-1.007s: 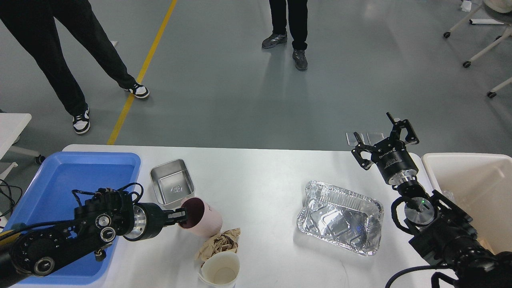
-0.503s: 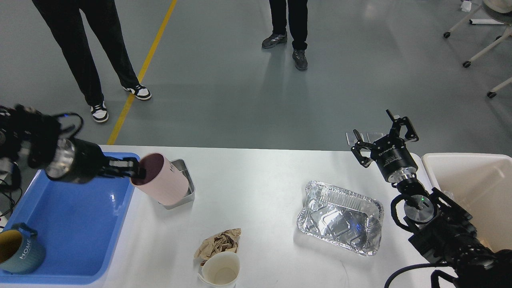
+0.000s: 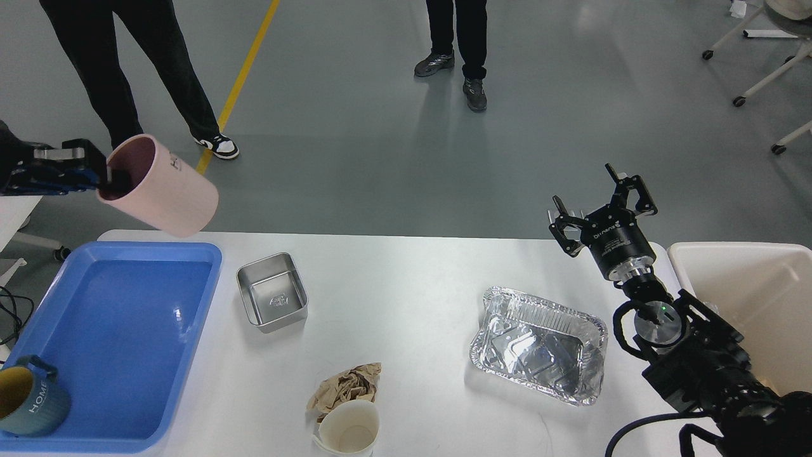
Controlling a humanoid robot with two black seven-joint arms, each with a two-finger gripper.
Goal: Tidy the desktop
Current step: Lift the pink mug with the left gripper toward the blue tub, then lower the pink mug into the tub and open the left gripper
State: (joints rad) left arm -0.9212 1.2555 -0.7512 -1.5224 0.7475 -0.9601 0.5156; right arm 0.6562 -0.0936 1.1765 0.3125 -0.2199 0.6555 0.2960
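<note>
The white desktop point(image 3: 406, 285) fills the lower half of the head view. My left gripper point(image 3: 101, 178) is shut on the rim of a pink cup point(image 3: 162, 189) and holds it high, tilted, above the far edge of the blue tray point(image 3: 114, 330). My right gripper point(image 3: 599, 200) is open and empty above the desktop's far right edge. On the desktop lie a small steel tin point(image 3: 273, 299), a foil tray point(image 3: 539, 346), a crumpled brown paper point(image 3: 347, 384) and a white paper cup point(image 3: 349, 430).
A dark teal mug point(image 3: 28, 403) stands in the blue tray's near left corner. A cream bin point(image 3: 755, 304) stands at the right edge. Two people's legs point(image 3: 457, 44) stand on the grey floor beyond the desktop.
My left gripper has lifted the pink cup from the desktop beside the steel tin up and to the left, over the tray's far edge. The right gripper has shifted slightly up.
</note>
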